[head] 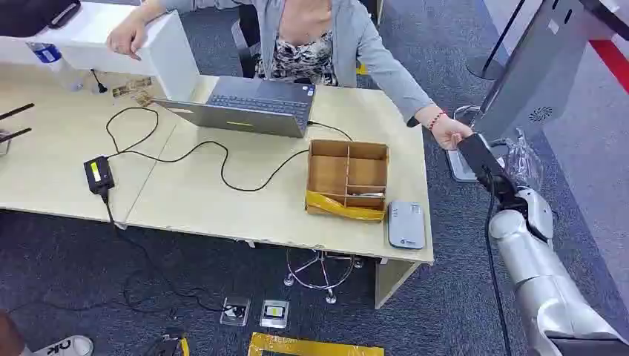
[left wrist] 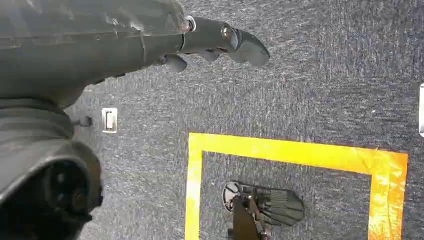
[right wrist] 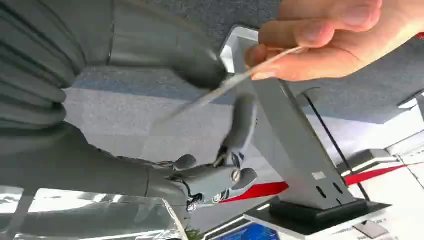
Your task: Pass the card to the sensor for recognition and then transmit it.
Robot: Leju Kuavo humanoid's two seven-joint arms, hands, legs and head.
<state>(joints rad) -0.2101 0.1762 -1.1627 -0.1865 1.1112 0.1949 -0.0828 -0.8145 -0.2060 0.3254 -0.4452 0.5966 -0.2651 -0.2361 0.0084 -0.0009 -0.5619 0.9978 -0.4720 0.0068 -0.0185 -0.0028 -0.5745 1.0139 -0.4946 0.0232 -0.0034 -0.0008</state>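
Our right hand [right wrist: 210, 100] is out past the worktop's [head: 222, 200] right edge, at about three o'clock in the head view, and its fingers [right wrist: 242, 125] are clamped with the thumb on the card [right wrist: 225, 87], which we see edge-on as a thin pale sliver. A person's hand [right wrist: 340, 42] pinches the card's far end, so both hands grip it at once; we judge this to be the handover, with the card held tilted up on edge between the two hands. The grey slanted stand [head: 523, 81] rises just behind the two hands, at about two o'clock. Our left hand [left wrist: 220, 40] hangs over the carpet near a yellow tape square [left wrist: 295, 150], its fingers loosely apart and holding nothing, well out of the exchange. Room is tight on the stand side and beside a crinkled clear bag [head: 523, 159] near our wrist, while the worktop corner with the grey card reader [head: 406, 224] lies at about eight o'clock from that hand. Open carpet toward us gives the arm room to draw back.
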